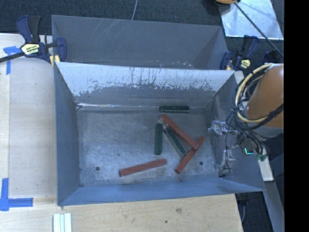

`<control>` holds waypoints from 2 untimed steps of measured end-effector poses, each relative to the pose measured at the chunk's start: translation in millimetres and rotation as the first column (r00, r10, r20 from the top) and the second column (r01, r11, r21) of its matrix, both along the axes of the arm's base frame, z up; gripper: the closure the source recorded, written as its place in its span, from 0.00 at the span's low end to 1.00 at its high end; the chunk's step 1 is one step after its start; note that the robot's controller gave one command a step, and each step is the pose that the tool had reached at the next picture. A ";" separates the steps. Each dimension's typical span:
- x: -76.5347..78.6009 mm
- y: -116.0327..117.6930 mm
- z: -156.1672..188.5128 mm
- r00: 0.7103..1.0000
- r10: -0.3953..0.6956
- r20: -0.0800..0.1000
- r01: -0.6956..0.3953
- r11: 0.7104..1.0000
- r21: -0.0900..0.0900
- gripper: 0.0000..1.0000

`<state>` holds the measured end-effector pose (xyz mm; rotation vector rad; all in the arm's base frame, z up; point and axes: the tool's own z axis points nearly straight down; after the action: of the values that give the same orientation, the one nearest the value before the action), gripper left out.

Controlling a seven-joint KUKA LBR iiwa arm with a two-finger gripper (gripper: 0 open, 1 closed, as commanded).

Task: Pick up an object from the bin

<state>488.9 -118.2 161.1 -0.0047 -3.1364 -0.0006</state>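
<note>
My gripper [225,156] hangs at the bin's right side, over the sloping right wall, with nothing visibly held. Nearest to it, just to its left, a red-brown stick [188,157] lies slanted on the bin floor. That stick's upper end meets a second red-brown stick [181,131], which runs diagonally toward the back. A dark green stick [175,142] lies slanted between those two, and another dark green stick [158,138] lies lengthwise just left of them.
A third red-brown stick [143,167] lies flat near the front wall, left of the cluster. A dark green stick [174,108] rests against the foot of the back wall. The arm's orange cover and cables sit over the right rim.
</note>
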 end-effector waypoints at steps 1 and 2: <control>2.0 0.3 4.1 1.000 0.002 0.008 -0.002 1.000 -0.002 0.00; 11.3 26.5 -50.1 0.999 -0.041 0.015 0.041 0.999 -0.002 0.00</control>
<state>500.2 -91.7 111.0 -0.0699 -3.1507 0.0028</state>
